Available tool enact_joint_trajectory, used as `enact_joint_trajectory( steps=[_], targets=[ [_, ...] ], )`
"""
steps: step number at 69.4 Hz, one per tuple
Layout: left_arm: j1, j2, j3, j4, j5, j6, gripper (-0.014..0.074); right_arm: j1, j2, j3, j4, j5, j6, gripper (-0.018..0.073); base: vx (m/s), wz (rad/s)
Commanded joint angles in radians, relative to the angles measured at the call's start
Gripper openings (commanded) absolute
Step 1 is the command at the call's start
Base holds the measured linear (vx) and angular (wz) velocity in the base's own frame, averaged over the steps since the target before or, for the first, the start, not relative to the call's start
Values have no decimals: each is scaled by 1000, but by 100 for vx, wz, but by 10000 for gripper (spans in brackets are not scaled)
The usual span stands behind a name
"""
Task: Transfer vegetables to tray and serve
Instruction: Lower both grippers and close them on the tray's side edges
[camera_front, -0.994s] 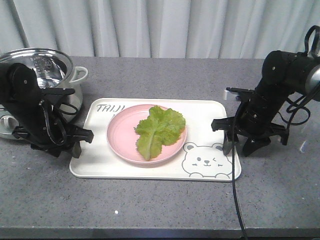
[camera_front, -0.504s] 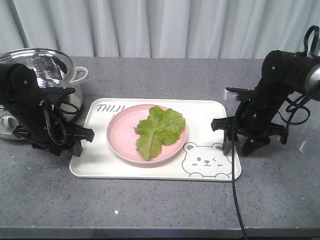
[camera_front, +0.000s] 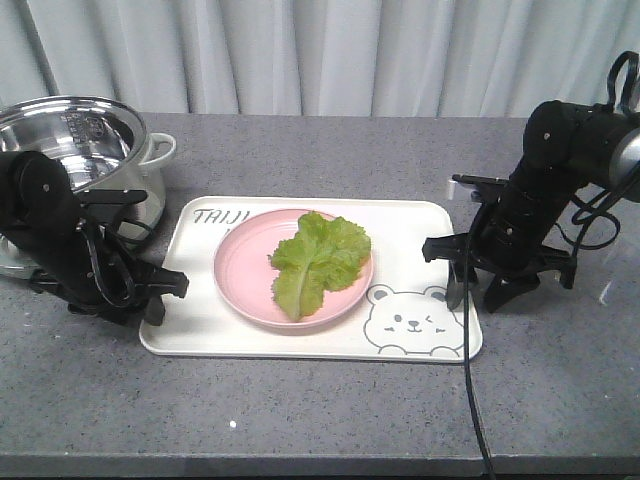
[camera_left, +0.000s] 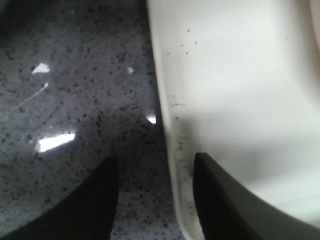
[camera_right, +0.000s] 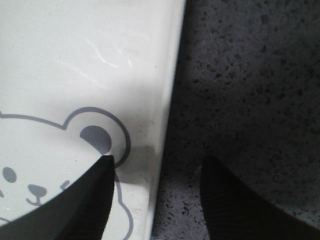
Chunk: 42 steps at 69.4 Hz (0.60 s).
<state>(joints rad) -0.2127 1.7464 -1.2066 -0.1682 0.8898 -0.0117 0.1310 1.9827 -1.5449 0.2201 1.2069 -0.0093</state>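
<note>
**Both sets of jaws spread across the tray's rims; lettuce on the pink plate**

The left gripper (camera_left: 155, 172) has its jaws released and held apart. One jaw is over the speckled grey worktop (camera_left: 75, 90) and the other over the tray (camera_left: 240, 75), with the tray's left rim running up between them. Whether either jaw touches the rim cannot be told.

The right gripper (camera_right: 157, 172) is released in the same way. One jaw hangs over the bear print (camera_right: 95, 137) near its ear and the other over the worktop, with the tray's right rim in the gap.

In the front view both arms crouch low at the tray's two short ends. The tray lies flat on the worktop, with grey lettering (camera_front: 215, 215) at its far left corner and the bear face at its near right corner.

A round pink plate (camera_front: 240, 270) sits on the tray. The lettuce leaf (camera_front: 315, 260) lies on the plate, its narrow end reaching toward the near rim.

A steel pot (camera_front: 90, 140) stands on the worktop behind the left arm, off the tray. A pale curtain (camera_front: 300, 50) hangs behind.
</note>
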Motion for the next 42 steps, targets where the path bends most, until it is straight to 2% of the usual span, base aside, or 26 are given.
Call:
enact_joint_trajectory(
  steps=[1, 18, 29, 42],
  targets=[
    [-2, -26, -4, -90, -5, 39, 252, -3, -26, -15, 6, 1, -7, 339, 0, 0],
    [-2, -26, -4, -213, -5, 133, 2, -3, -26, -15, 15, 12, -23, 122, 0, 0],
    [-2, -26, -4, -252, -5, 157, -8, -3, -26, -15, 57, 7, -71, -13, 0, 0],
    [-2, -32, -5, -257, -5, 157, -7, -4, -35, -15, 56, 1, -75, -10, 0, 0]
  ],
)
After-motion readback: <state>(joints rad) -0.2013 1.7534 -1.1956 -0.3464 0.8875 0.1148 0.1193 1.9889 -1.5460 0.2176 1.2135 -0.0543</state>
